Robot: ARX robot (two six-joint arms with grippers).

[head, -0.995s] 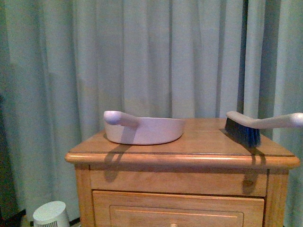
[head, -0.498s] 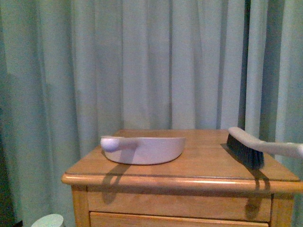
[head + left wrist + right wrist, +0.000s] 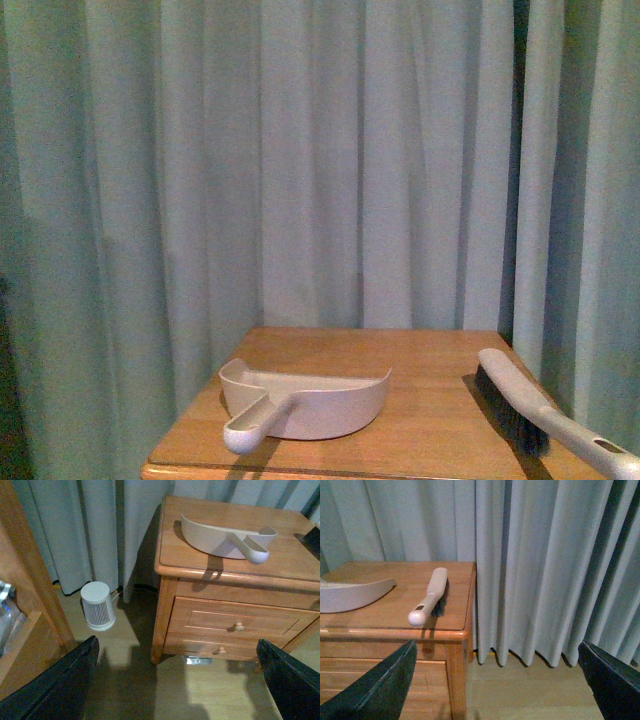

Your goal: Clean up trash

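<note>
No trash shows beside the dustpan (image 3: 305, 402); judged light and crushable, pinch mid-bulk. Left gripper (image 3: 176, 647) and right gripper (image 3: 496, 647): jaws wide, empty.

Light wooden bench (image 3: 430, 400): beige plastic dustpan (image 3: 320, 402) on left, pale long-handled brush (image 3: 548, 415) on right, well apart; grey-green pleated curtain (image 3: 350, 170) behind.

Pale grey-green curtains (image 3: 380, 170) hung in heavy folds across the whole back, down to the floor (image 3: 150, 690), which was light wood-look planks. A wooden counter (image 3: 430, 410) stood just in front: bedside cabinet, two drawers (image 3: 240, 617), small round knobs (image 3: 239, 626). A white slatted cylinder unit (image 3: 98, 606) sat on the floor beside it. Another wooden furniture piece (image 3: 25, 580) stood nearby. Lighting was dim and warm.
</note>
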